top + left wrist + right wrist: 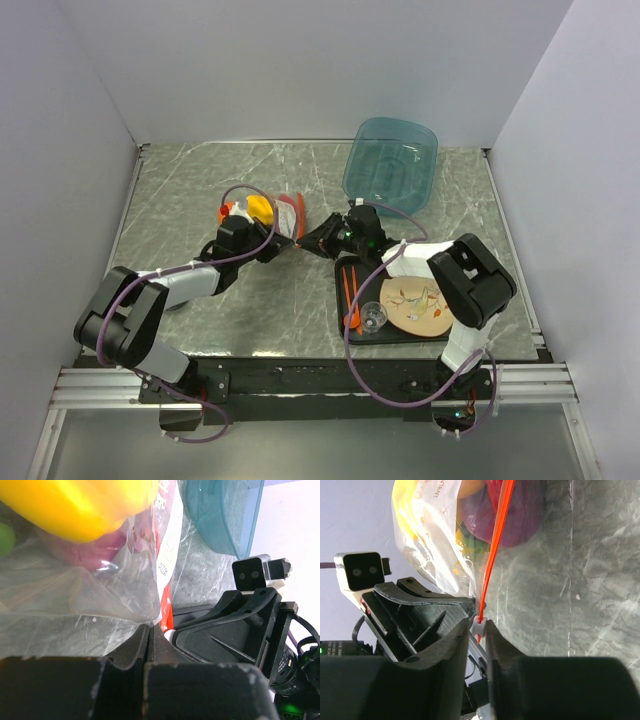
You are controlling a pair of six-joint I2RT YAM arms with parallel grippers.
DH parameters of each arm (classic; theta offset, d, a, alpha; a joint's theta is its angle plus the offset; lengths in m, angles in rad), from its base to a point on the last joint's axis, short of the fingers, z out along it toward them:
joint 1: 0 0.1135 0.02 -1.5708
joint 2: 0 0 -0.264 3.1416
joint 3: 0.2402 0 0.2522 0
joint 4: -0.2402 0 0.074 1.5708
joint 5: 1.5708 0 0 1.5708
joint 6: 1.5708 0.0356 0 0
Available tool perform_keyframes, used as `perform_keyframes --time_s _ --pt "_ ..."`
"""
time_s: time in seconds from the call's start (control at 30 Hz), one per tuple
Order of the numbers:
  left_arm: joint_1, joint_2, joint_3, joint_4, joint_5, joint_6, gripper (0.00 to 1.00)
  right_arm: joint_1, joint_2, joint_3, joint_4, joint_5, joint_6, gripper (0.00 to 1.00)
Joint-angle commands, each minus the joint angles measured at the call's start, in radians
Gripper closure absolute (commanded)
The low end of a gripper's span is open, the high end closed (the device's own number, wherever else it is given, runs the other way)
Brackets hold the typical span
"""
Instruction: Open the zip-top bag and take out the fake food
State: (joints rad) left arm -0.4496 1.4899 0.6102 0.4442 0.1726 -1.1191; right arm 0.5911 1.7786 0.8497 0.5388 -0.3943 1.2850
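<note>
Could see little of the bag (pixel 275 212) from above, with both hands crowded against it; made out crumpled clear film, a red edge and bright yellow and orange-red shapes inside, lying on the desk (pixel 250 300) to the left of the tub (pixel 392 165). Could not count the toy food (pixel 258 209) inside. Saw a glossy yellow piece (pixel 80 505) cut off by the top of the left wrist view, a rounded purple piece (pixel 520 515) pressed against the film, a sliver of green (pixel 4 537) at the frame's edge, and blurred yellow and green shapes deeper in. Could not read the print on the bag's white panel.

Found the left hand (pixel 150 632) clenched on a floppy corner of the bag, matte black fingers tight together with the film pinched between them. Found the right hand (pixel 479 630) facing it, fingers nearly together on either side of the small white slider (pixel 479 626) on the thin orange-red zip strip (pixel 495 545), seemingly grasping that slider. Saw the strip running straight from the slider along the bag's edge.

Noted the desk's grey stone-look surface with pale veins, and the tub's translucent blue plastic with rounded corners. Noted a flat black tray (pixel 395 338) by the right arm, carrying a round tan plate (pixel 435 318), a small clear cup (pixel 373 317) and thin orange sticks (pixel 350 285), with part of the tray hidden under that arm
</note>
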Motion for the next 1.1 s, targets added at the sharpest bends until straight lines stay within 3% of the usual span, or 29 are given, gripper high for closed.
perform_keyframes --time_s 0.0,0.23,0.83,1.07 --pt "-0.008 -0.019 0.016 0.01 0.027 0.021 0.99 -0.008 0.021 0.023 0.056 -0.015 0.008 0.79" --pt "-0.008 -0.063 0.01 -0.035 0.016 0.038 0.99 -0.013 0.042 0.035 0.05 -0.006 0.007 1.0" --pt "-0.008 -0.315 -0.075 -0.242 0.027 0.059 0.99 -0.057 0.1 0.172 -0.04 0.094 -0.024 1.0" --pt "-0.008 -0.43 -0.098 -0.351 0.022 0.077 0.99 -0.114 0.094 0.262 -0.154 0.129 -0.108 1.0"
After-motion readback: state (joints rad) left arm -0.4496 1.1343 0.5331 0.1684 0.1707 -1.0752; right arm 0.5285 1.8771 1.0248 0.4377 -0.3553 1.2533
